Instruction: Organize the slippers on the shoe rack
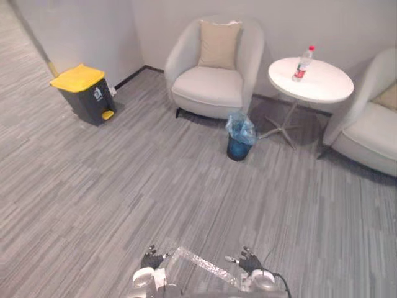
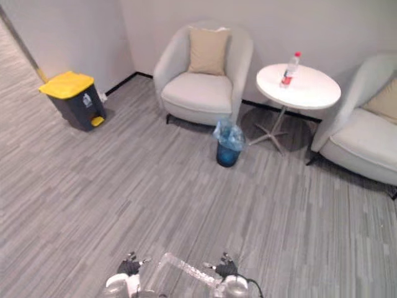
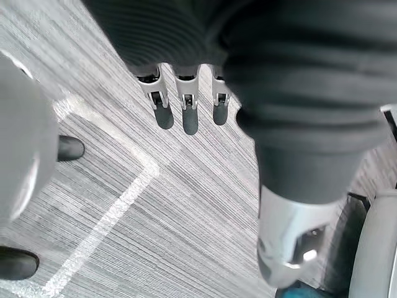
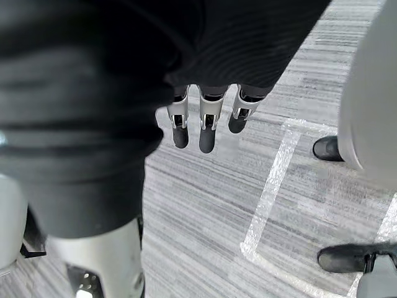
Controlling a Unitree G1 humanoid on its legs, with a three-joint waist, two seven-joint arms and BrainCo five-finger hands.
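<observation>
My left hand (image 1: 151, 257) hangs low at the bottom edge of the left eye view, and my right hand (image 1: 248, 259) hangs beside it. In the left wrist view the left hand's fingers (image 3: 186, 108) point straight down at the grey carpet, with the thumb (image 3: 291, 242) apart and nothing held. The right hand's fingers (image 4: 208, 127) are just as straight in the right wrist view, over the carpet and a white tape line (image 4: 270, 186), and hold nothing.
A grey bin with a yellow lid (image 1: 84, 93) stands at the far left wall. A white armchair (image 1: 214, 71) with a beige cushion is ahead. In front of it is a small blue waste bin (image 1: 239, 138). A round white table (image 1: 313, 84) carries a bottle (image 1: 303, 64). A second armchair (image 1: 372, 124) is at the right.
</observation>
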